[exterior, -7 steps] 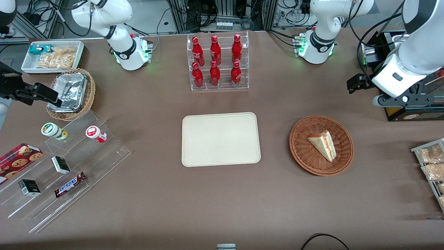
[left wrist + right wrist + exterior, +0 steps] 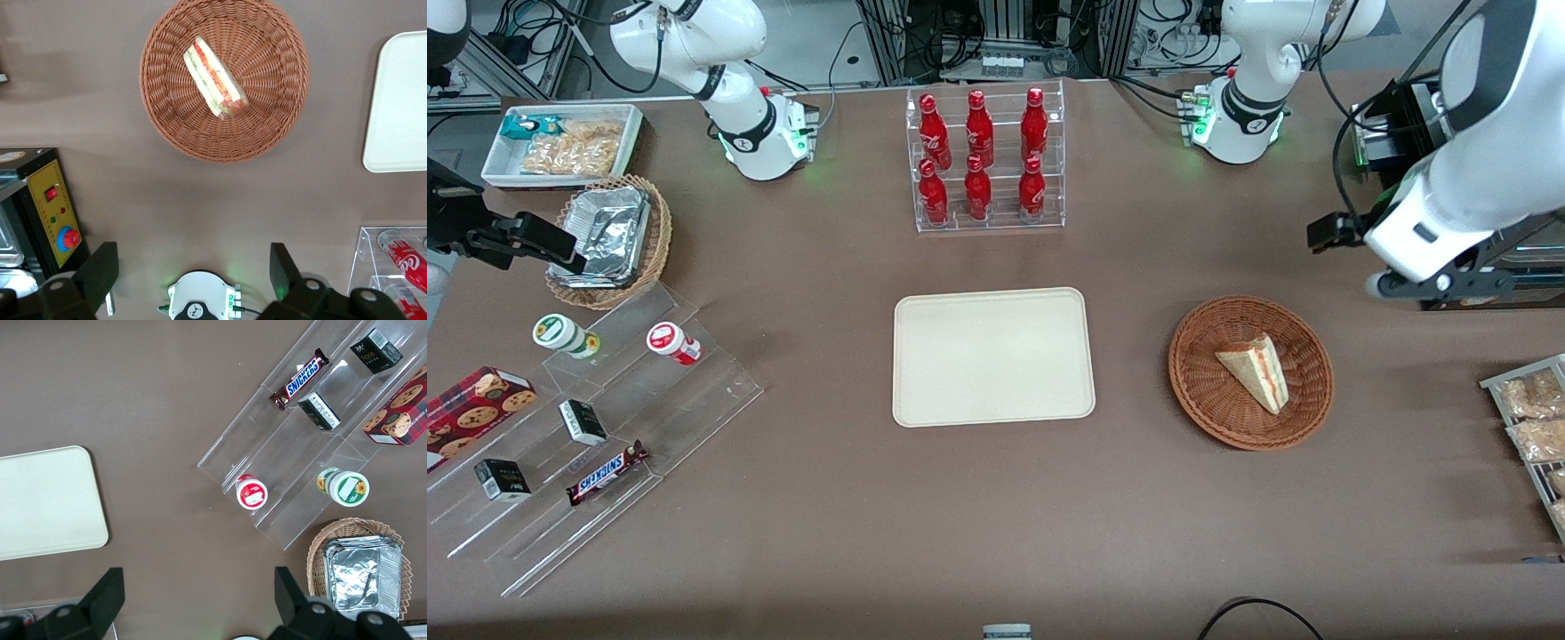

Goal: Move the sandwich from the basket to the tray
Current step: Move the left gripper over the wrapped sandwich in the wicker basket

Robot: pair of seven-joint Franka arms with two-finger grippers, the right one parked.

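The sandwich, a white bread wedge with red and green filling, lies in the reddish-brown wicker basket. Both also show in the left wrist view: the sandwich and the basket. The cream tray lies bare beside the basket, toward the parked arm's end; it also shows in the left wrist view and the right wrist view. My left gripper hangs high above the table, farther from the front camera than the basket and toward the working arm's end. It is open wide and holds nothing.
A clear rack of red bottles stands farther from the front camera than the tray. A black box with a yellow panel sits under the left arm. Snack packets lie at the working arm's end. The arm's base is nearby.
My left gripper has moved a little lower. The sandwich, basket and tray have not moved.
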